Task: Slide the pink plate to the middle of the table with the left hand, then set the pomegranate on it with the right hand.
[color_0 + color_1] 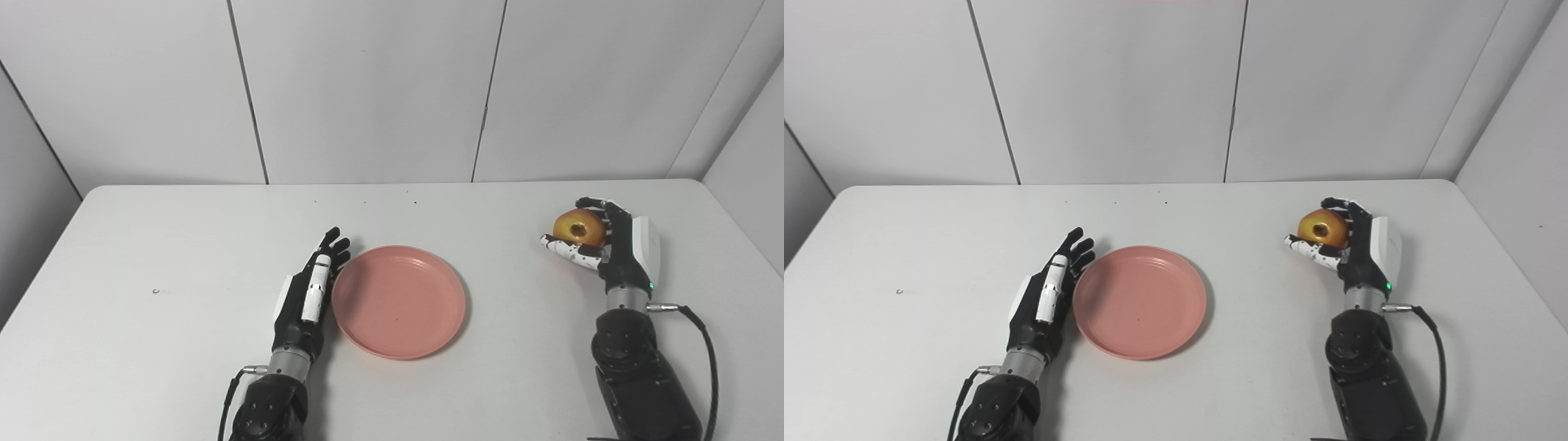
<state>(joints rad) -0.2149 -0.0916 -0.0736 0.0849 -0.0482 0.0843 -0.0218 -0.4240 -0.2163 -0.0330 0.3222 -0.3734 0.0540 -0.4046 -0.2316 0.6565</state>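
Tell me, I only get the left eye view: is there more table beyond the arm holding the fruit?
Observer: Yes. The right eye view shows a wider bare stretch of table to the right of the right hand, which holds the pomegranate.
Operator: Anything above the wall panels that I am missing?
Observer: Only a thin pinkish strip at the very top edge of the picture. I cannot tell what it is.

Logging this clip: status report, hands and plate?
Left hand open, flat beside pink plate. Right hand shut on pomegranate, off to plate's right. Plate mid-table, empty. Path clear.
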